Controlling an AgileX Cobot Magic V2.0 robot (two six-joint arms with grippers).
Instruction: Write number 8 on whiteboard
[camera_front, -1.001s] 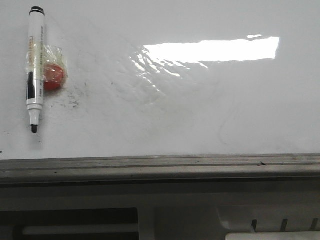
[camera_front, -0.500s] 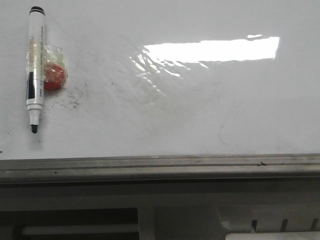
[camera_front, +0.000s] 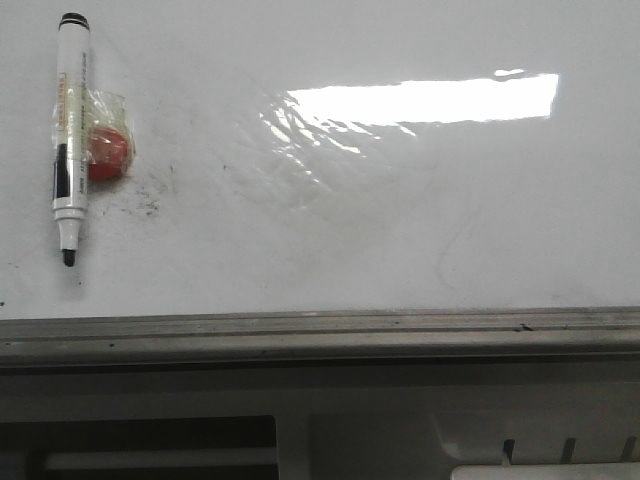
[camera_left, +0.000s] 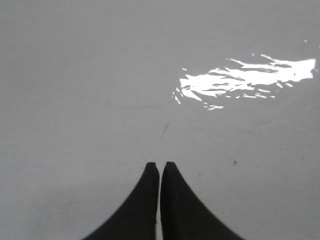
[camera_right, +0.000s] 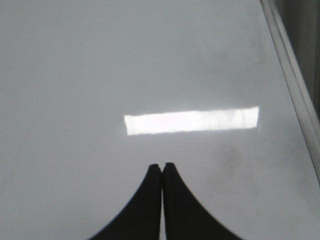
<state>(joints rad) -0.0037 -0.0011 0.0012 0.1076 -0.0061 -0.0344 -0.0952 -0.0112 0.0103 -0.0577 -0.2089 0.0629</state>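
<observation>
The whiteboard fills the front view, glossy white with faint grey smudges and a wrinkled film patch. No number 8 shows on it. A white marker with a black tip lies uncapped at the far left, tip toward the rail. Neither gripper shows in the front view. My left gripper hangs shut over bare board, nothing between its fingers. Above another bare part of the board, my right gripper is likewise shut and holds nothing.
A red round magnet under clear tape sits right beside the marker. The grey metal edge rail runs along the board's near side; it also shows as a rail in the right wrist view. A short dark stroke marks the board.
</observation>
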